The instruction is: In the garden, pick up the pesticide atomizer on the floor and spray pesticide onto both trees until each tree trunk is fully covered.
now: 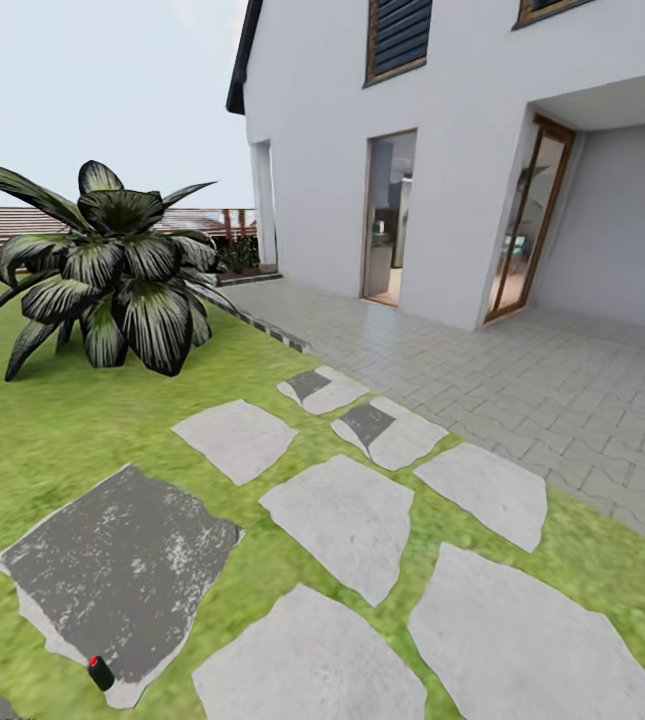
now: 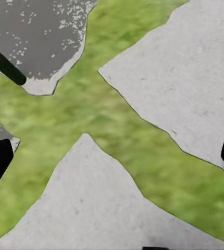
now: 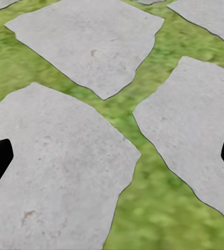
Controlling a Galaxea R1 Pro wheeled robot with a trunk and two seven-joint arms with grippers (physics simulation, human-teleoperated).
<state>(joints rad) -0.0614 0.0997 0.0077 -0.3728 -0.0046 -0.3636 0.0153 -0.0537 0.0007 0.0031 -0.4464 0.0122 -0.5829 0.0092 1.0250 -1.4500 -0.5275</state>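
Pesticide atomizer (image 1: 100, 673), dark, red-capped, standing upright

Atomizer (image 1: 100, 673) on dark paving stone (image 1: 112, 570)

Light: bright, even daylight, pale sky (image 1: 92, 80); source can't tell.
Shadows: barely any; plant (image 1: 112, 265) casts none on grass (image 1: 52, 420).
Glare: none.
Blur: soft render, grass smeared in wrist views.
Edges: house (image 1: 462, 150) leans, wide-angle.
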